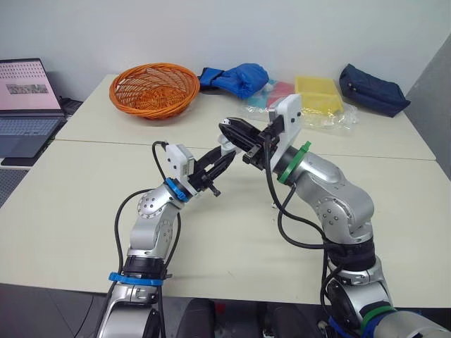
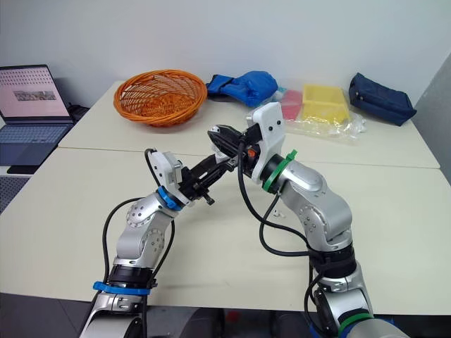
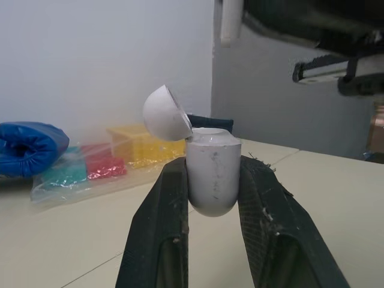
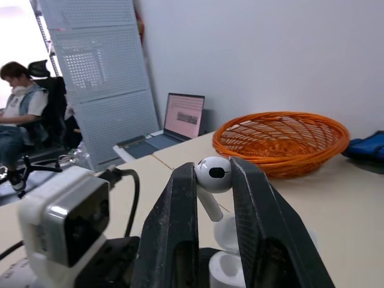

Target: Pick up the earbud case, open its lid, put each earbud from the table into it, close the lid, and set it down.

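My left gripper (image 1: 224, 158) is shut on the white earbud case (image 3: 212, 174), holding it above the middle of the table. The case stands upright between the fingers (image 3: 169, 198), and its rounded lid (image 3: 165, 113) is hinged open to one side. My right gripper (image 1: 230, 127) hovers just above the case and is shut on a white earbud (image 4: 214, 174), whose stem points down toward the open case (image 4: 228, 267). A small white object (image 2: 278, 210) lies on the table under my right arm; I cannot tell what it is.
At the back of the cream table (image 1: 84, 204) are an orange wicker basket (image 1: 153, 89), a blue bundle (image 1: 236, 77), coloured boxes in a clear bag (image 1: 317, 95) and a navy pouch (image 1: 372, 88). A laptop (image 1: 25, 105) stands at the far left. A person (image 4: 18, 114) sits in the distance.
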